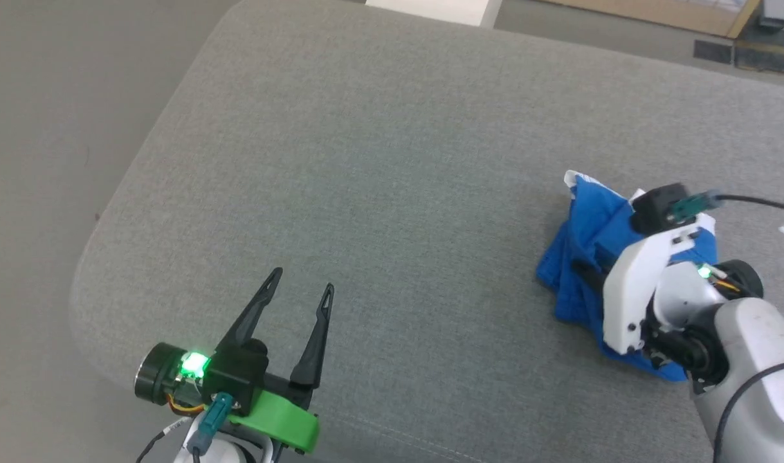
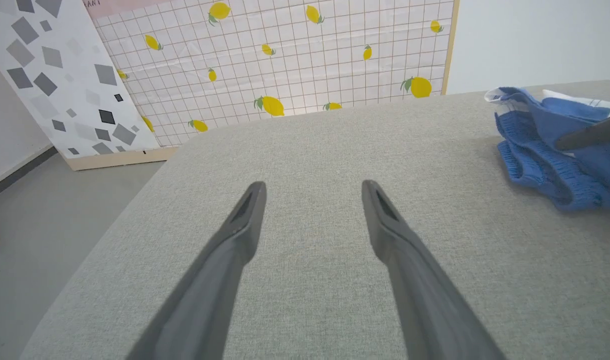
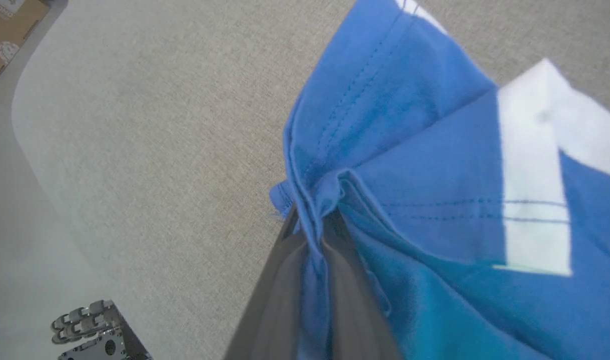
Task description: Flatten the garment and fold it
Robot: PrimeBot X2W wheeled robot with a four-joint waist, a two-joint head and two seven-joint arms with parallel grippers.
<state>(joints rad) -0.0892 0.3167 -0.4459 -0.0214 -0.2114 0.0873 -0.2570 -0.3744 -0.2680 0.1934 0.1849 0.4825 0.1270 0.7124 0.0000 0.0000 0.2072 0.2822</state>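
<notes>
Your left gripper [image 1: 303, 278] has two long, dark, tapering jaws with slotted tips, set on a black block [image 1: 240, 370] and a bright green bracket [image 1: 279, 421]; beside them you see a lit green lamp [image 1: 195, 364], a teal plug [image 1: 215, 415] and orange wires [image 1: 184, 405]. Your right gripper [image 3: 312, 222] wears a white shell [image 1: 629, 289] on a silver-grey forearm [image 1: 752, 360], with a black cable [image 1: 758, 202].

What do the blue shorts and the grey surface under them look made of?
The shorts: thin, matte knit, likely synthetic; it drapes in soft folds, with stitched hems and a ribbed, gathered waistband. The surface: grey woven upholstery cloth, matte; visible weave, rounded corners suggest padding beneath.
</notes>
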